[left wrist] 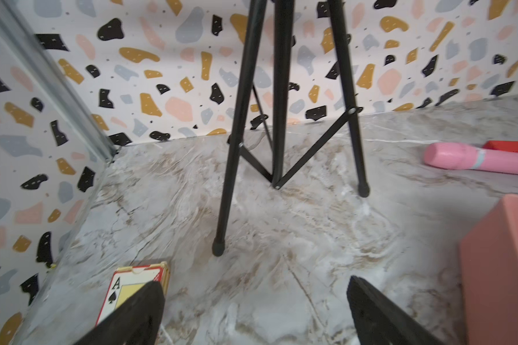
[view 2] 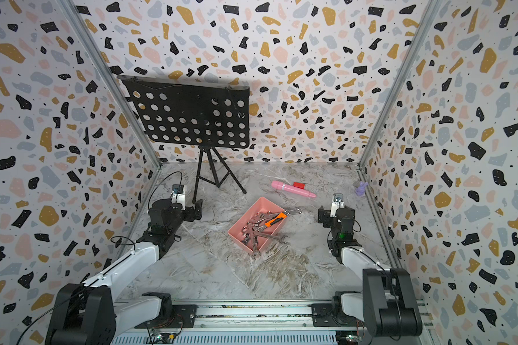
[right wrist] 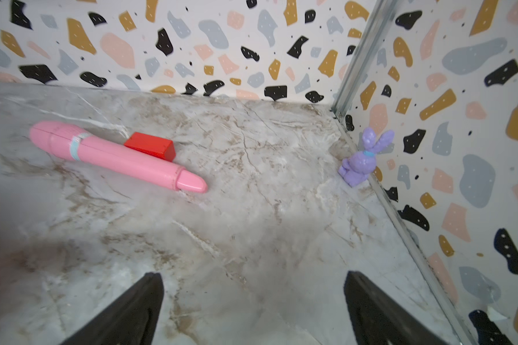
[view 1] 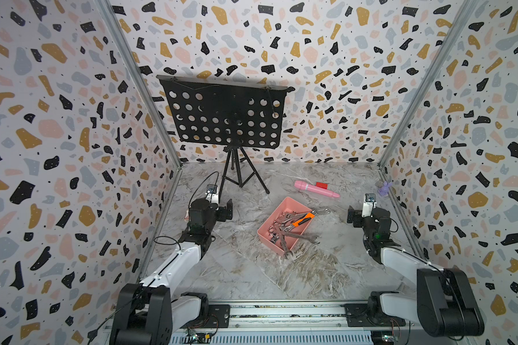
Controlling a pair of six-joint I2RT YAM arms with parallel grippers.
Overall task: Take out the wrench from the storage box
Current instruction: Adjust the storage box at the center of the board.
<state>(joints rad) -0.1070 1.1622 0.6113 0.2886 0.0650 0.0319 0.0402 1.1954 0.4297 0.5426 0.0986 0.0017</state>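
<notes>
The salmon-pink storage box (view 1: 288, 205) (view 2: 261, 206) lies slantwise in the middle of the marble table. Several steel wrenches are piled in it. One wrench (view 1: 322, 212) pokes over the far right rim, another (view 1: 307, 237) over the near right rim. An orange-handled tool (view 1: 303, 219) lies on top of the pile. My left gripper (left wrist: 255, 283) hovers to the left of the box, open and empty, and the box's wall (left wrist: 497, 268) shows in the left wrist view. My right gripper (right wrist: 252, 275) hovers to the right of the box, open over bare table.
A black music stand (view 1: 225, 113) on a tripod (left wrist: 278, 119) stands at the back left. Behind the box lie a pink cylinder (view 1: 316, 188) and a small red block (view 1: 321, 185). A purple bunny (right wrist: 361, 161) sits by the right wall. A playing-card box (left wrist: 135, 283) lies under my left gripper.
</notes>
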